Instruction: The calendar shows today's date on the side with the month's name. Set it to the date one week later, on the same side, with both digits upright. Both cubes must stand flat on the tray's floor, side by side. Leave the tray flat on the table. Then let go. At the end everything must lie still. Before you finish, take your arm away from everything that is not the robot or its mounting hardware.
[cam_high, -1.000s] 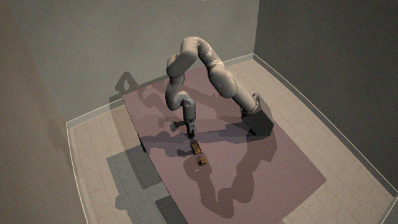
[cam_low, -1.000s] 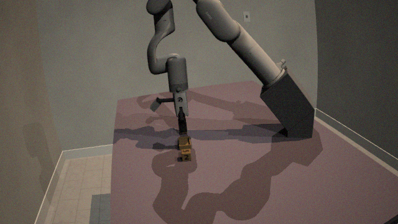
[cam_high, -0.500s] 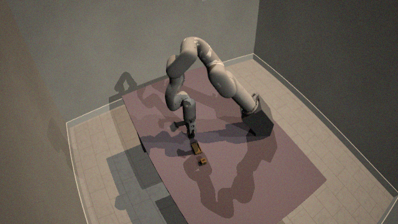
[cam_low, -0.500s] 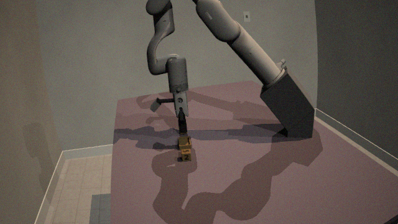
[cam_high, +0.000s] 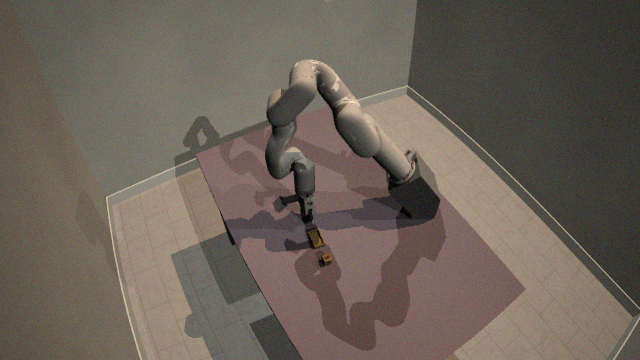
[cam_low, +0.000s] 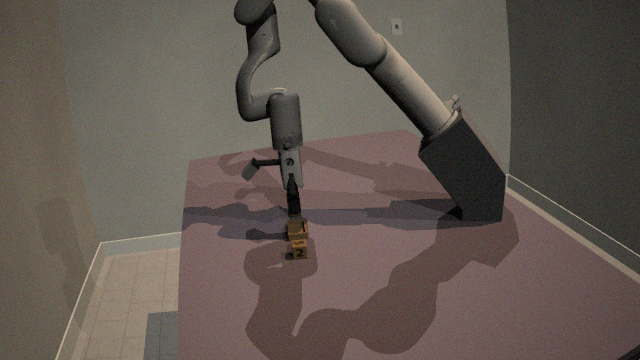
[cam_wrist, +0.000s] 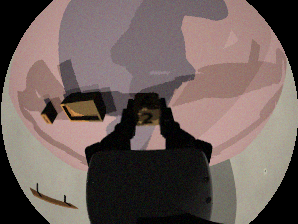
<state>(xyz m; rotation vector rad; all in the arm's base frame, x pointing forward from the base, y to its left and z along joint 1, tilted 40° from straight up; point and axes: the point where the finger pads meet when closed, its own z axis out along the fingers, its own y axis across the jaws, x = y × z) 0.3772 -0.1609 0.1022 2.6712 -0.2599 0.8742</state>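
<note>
Tool (cam_high: 307, 218) (cam_low: 295, 212) (cam_wrist: 147, 106) clamped on cube (cam_wrist: 148, 118) marked 2, wrist frame centre; tray (cam_high: 316, 238) (cam_low: 297, 230) (cam_wrist: 85, 109) and second cube (cam_high: 326, 259) (cam_low: 299, 250) (cam_wrist: 48, 114) at left there.

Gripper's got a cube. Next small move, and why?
I'd lift the held cube straight up first, as it's still down below the tray's rim. The cube sits between the fingers, off to one side of the tray, and the tray's floor looks bare. The loose cube lies beyond the tray, so it can probably wait.
</note>
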